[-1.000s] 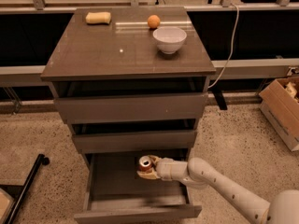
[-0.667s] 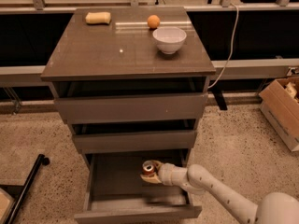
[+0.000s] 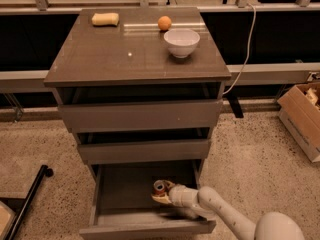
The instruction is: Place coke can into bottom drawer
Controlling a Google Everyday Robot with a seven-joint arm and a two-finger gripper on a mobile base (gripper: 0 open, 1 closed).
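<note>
Now the coke can sits lower than it did a second ago. Over the last three views it has sunk from just under the middle drawer's edge down toward the floor of the bottom drawer, and has drifted a little to the right. The pincer is inside the open drawer, right of centre, opening around the can, whose silver top faces up. The white arm reaches in over the drawer's right front corner.

I judge that the carry is nearly over. The can is already within the drawer's walls, and whether its base touches the floor I cannot tell. What is left looks like finishing letting go and drawing the arm back out without knocking it over.

Nothing on the counter has shifted: a yellow sponge at the back left, an orange near the back, and a white bowl just in front of it. The two upper drawers stand slightly ajar. Around the cabinet lies speckled flooring, with a cardboard box at the right, a white cable hanging behind, and a black bar low at the left.
</note>
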